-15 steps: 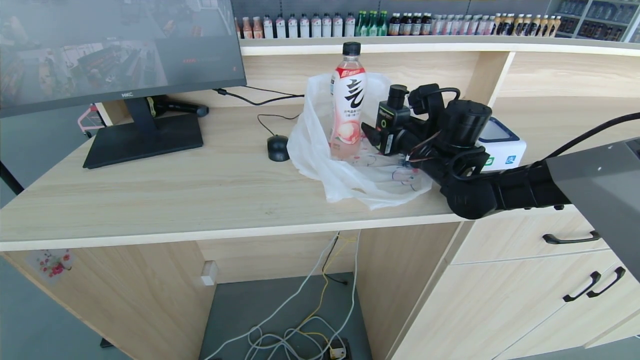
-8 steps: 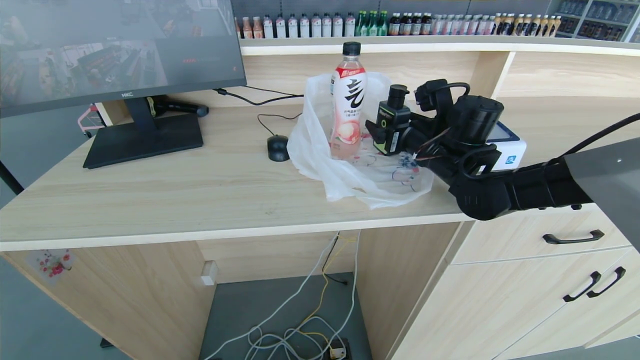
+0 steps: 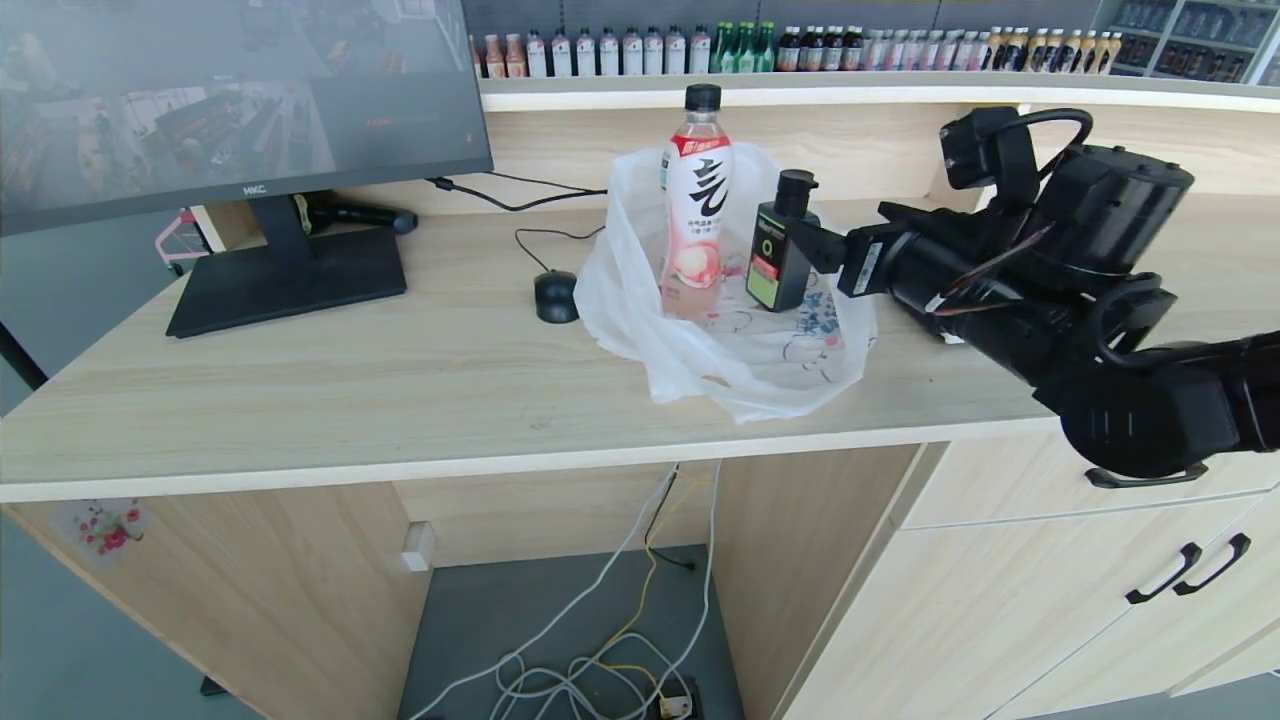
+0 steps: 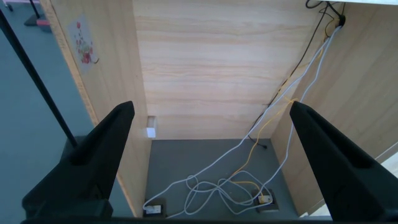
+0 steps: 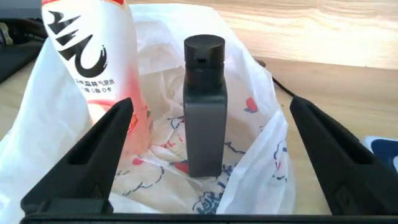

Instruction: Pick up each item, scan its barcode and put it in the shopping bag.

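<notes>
Dark bottle upright in bag: rigid, smooth, probably light (narrow base, tips easily); grasp mid-body. Right gripper and left gripper: fingers spread, empty.

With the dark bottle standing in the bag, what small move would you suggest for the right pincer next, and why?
Probably draw the right pincer straight back from the shopping bag: it is open and holds nothing, and the dark bottle stands upright inside beside the pink drink bottle.
</notes>
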Robot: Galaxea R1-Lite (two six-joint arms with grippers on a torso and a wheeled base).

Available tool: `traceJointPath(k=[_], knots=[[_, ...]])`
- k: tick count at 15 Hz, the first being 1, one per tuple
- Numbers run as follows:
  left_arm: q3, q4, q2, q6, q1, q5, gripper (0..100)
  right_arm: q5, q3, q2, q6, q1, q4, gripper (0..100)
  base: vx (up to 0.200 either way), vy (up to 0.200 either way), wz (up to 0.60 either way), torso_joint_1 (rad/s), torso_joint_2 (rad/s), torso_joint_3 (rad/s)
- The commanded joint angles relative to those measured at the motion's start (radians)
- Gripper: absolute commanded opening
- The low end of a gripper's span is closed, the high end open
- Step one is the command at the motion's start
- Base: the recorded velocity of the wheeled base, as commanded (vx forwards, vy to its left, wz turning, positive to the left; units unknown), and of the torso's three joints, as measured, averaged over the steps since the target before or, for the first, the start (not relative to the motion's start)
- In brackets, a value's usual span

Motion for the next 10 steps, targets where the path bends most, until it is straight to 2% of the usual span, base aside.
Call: traceJointPath(k=[1,2,5,10], knots=[[0.000,0.000,0.000,0.000,0.000,0.000,100,-0.009,0.236,-0.253,0.009,0.013,-0.023,100,0.000,0.000,0.00,0.000,0.00,0.000],[0.000,0.000,0.000,0.000,0.000,0.001,100,-0.020,0.413,-0.394,0.010,0.011,-0.024,100,0.000,0.000,0.00,0.000,0.00,0.000],[0.000,0.000,0.000,0.000,0.000,0.001,100,-0.038,0.727,-0.610,0.056,0.009,-0.023,100,0.000,0.000,0.00,0.000,0.00,0.000],[0.000,0.000,0.000,0.000,0.000,0.000,100,-0.073,1.042,-0.839,0.067,0.011,-0.023,100,0.000,0.000,0.00,0.000,0.00,0.000]])
